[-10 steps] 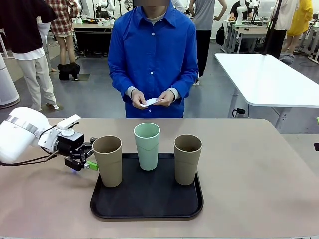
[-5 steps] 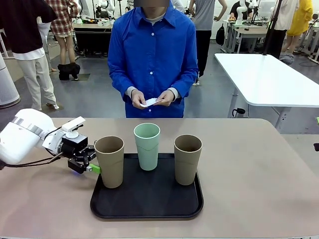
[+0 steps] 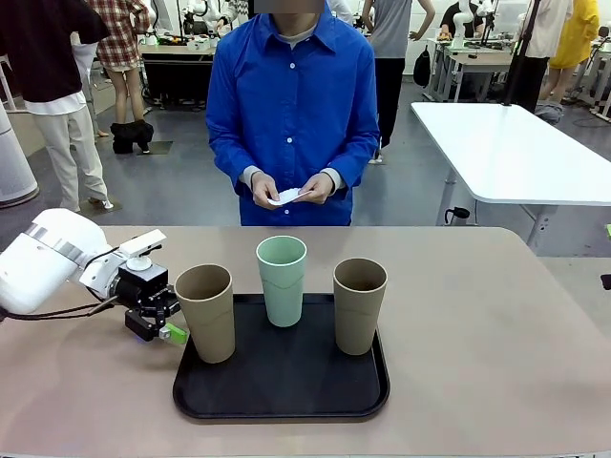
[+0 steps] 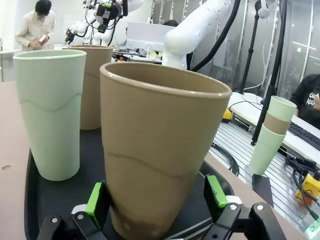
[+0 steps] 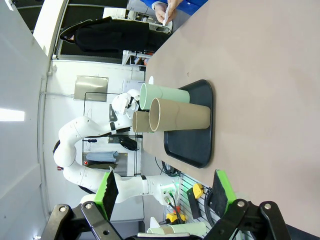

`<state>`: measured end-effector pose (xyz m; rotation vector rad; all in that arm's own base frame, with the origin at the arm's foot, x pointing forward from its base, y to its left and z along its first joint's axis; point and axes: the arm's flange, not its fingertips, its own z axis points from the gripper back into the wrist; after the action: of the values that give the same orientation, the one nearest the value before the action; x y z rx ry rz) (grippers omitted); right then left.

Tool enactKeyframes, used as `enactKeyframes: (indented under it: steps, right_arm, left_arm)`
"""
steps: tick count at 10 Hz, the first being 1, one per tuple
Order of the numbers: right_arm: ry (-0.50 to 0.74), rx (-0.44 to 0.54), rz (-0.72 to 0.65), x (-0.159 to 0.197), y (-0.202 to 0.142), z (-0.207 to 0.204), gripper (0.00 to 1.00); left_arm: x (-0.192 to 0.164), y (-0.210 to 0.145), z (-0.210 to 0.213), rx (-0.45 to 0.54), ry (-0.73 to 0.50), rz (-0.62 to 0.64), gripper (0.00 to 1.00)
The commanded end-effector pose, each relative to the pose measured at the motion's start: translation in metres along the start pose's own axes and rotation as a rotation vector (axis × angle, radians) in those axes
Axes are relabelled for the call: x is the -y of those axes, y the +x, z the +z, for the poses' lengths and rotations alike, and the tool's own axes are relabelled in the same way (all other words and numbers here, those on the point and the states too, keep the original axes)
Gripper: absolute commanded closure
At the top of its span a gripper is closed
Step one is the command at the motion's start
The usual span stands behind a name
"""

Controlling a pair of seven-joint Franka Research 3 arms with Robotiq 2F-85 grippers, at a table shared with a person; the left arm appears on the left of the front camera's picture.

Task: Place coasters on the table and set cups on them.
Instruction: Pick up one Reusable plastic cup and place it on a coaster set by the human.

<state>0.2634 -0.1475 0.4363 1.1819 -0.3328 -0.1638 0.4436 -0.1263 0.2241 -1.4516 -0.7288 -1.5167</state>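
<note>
Your left hand (image 3: 174,320), lower left, has its fingers apart, straddling the base of the tan cup (image 3: 205,310) on the tray (image 3: 286,401). Your right hand (image 5: 165,192), also spread, holds nothing, well apart from the tray.

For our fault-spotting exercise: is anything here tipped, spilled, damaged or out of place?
The left tan cup is tilted. The mint cup and right tan cup stand upright on the black tray, with no spill or damage. The open left hand straddles the left tan cup; the person holds the coasters.
</note>
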Motion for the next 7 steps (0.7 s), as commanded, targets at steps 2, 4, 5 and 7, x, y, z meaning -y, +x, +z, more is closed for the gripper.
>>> enactKeyframes:
  steps: [2,4,5,7]
  right_arm:
    - [0.008,-0.001,-0.001,-0.001,0.001,-0.001,0.00]
    - [0.008,-0.001,-0.001,-0.001,0.001,-0.001,0.00]
    - [0.008,-0.001,-0.001,-0.001,0.001,-0.001,0.00]
    - [0.008,-0.001,-0.001,-0.001,0.001,-0.001,0.00]
  left_arm:
    - [-0.006,0.002,-0.006,-0.001,-0.023,-0.008,0.00]
    - [-0.009,0.002,-0.011,-0.007,-0.021,-0.017,0.00]
    - [-0.012,0.001,-0.015,-0.015,-0.025,-0.019,0.00]
    - [-0.017,-0.001,-0.022,-0.023,-0.029,-0.018,0.00]
